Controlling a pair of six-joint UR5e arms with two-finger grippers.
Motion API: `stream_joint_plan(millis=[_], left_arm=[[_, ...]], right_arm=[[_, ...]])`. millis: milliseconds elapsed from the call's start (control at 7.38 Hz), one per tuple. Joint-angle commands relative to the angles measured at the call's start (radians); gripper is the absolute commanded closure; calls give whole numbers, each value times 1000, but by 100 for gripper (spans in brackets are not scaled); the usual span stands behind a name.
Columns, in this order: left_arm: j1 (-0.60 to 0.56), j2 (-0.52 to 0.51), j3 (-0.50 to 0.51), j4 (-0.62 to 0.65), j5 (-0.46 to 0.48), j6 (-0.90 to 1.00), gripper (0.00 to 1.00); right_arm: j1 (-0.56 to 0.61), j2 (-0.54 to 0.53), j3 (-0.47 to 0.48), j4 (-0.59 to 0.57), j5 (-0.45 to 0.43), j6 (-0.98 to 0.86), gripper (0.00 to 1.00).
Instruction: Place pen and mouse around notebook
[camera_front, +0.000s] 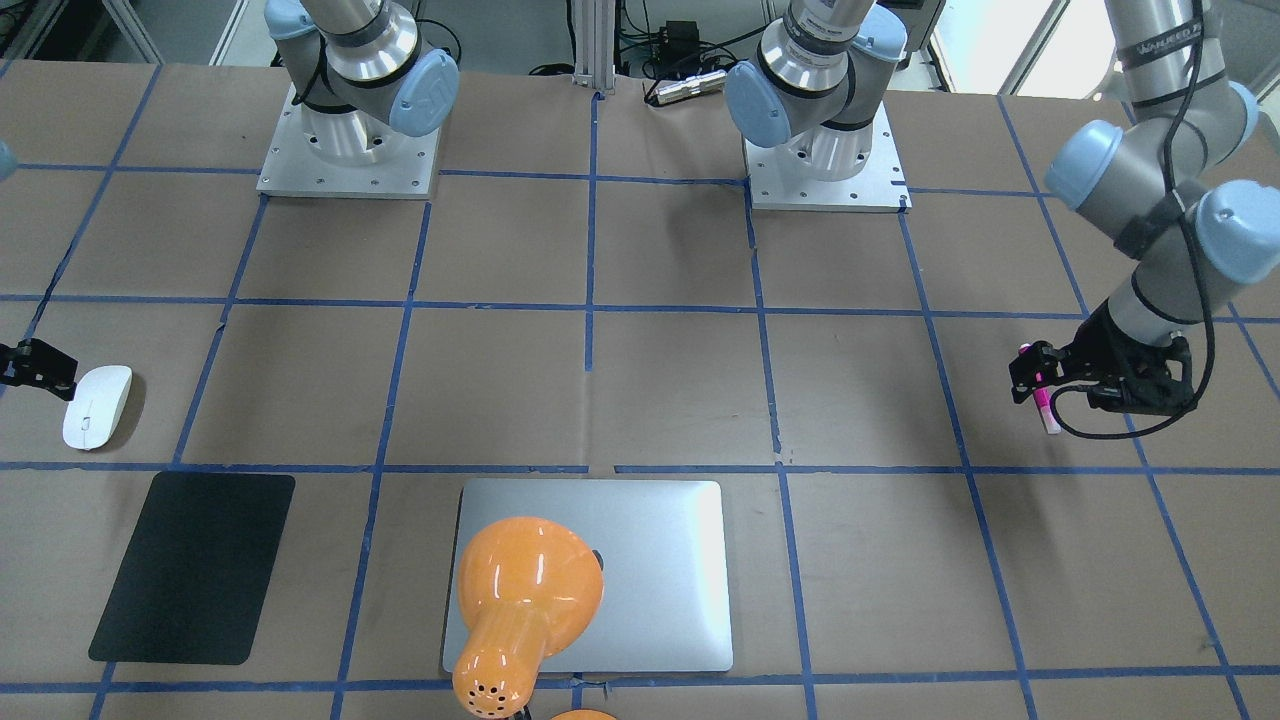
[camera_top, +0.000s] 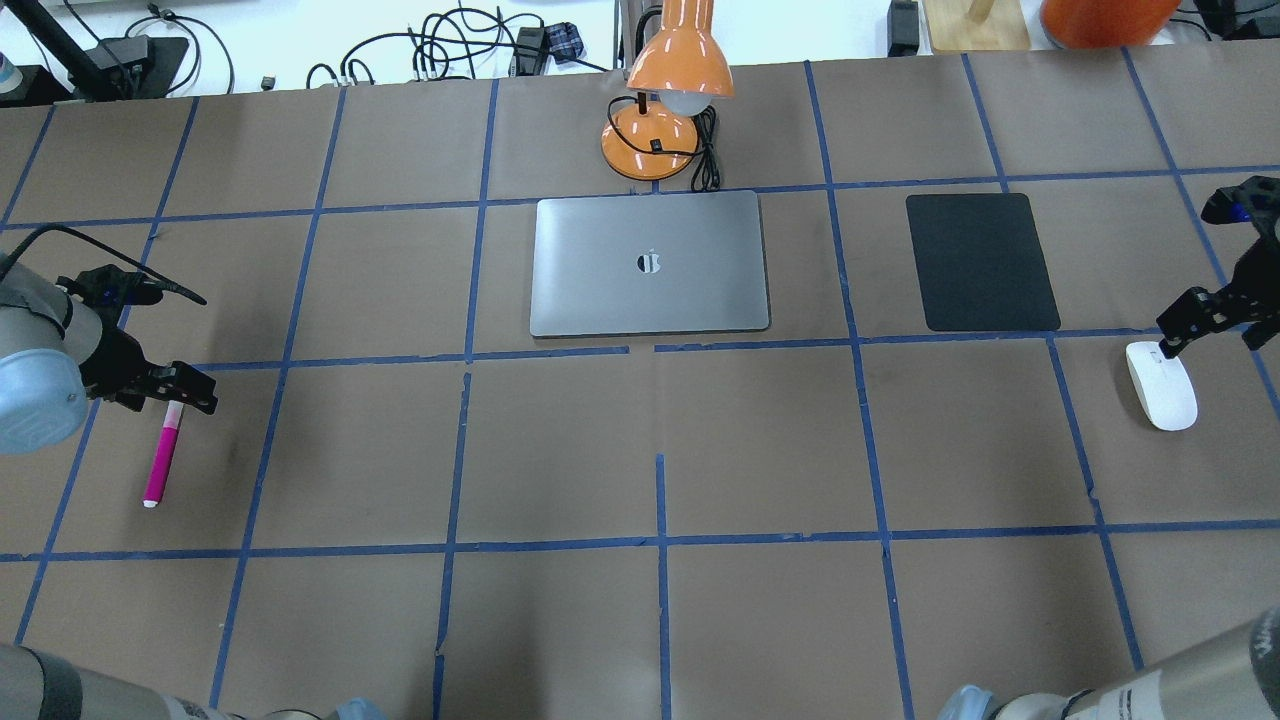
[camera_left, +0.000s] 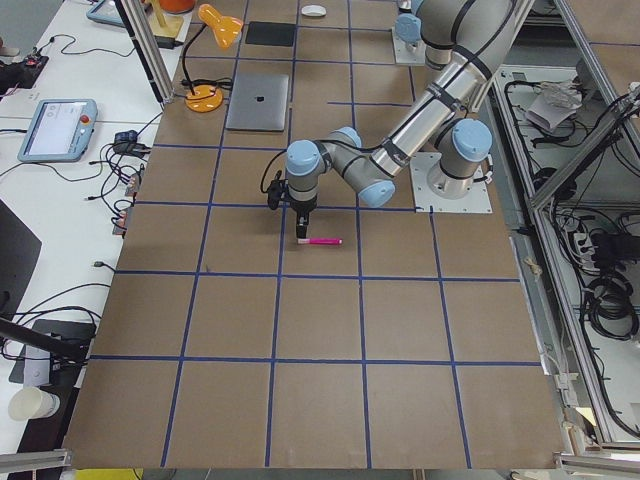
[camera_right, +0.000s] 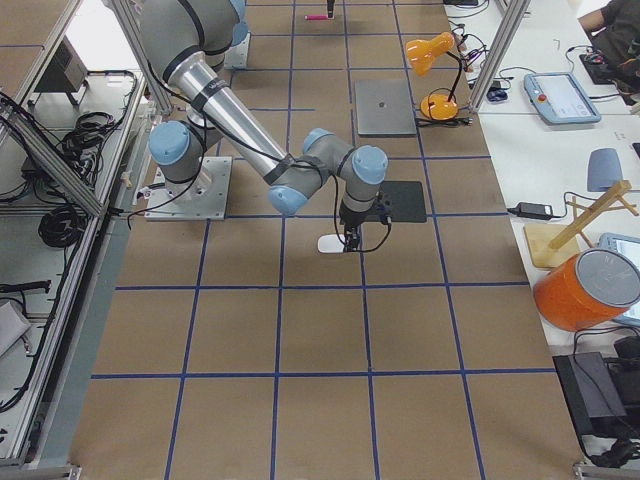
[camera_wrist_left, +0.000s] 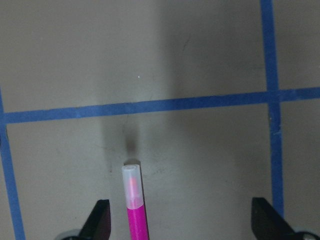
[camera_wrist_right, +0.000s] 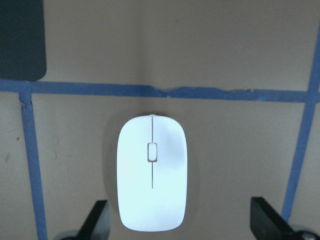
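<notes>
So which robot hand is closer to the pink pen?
The left hand, open right over the pen's end. The right hand is far across the table, above the mouse.

An orange desk lamp (camera_top: 680, 55) stands top centre of the overhead view on the brown table (camera_top: 560, 450), gridded with blue tape (camera_top: 760, 540); a black mat (camera_top: 980, 262) lies flat upper right.

Bright, even overhead light throughout. Blown out white at upper right of the front-facing view. Glints on the orange lamp (camera_front: 525, 580), pale sheen across the notebook (camera_front: 660, 570). Soft in both wrist views: mouse (camera_wrist_right: 151, 180) overexposed, faint shadow above the pen (camera_wrist_left: 136, 210).
</notes>
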Motion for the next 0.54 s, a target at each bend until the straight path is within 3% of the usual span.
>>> stream_joint_plan(millis=[0, 136, 271, 407], left_arm=[[11, -39, -4, 16, 1, 6, 0], [11, -41, -3, 18, 1, 5, 6], [11, -41, -1, 18, 1, 3, 29], [11, -36, 0, 18, 1, -1, 64]], right_arm=[[-7, 0, 39, -19, 6, 1, 0], [-1, 9, 40, -19, 13, 8, 0], [1, 29, 39, -22, 15, -2, 0], [1, 38, 39, -22, 15, -1, 0]])
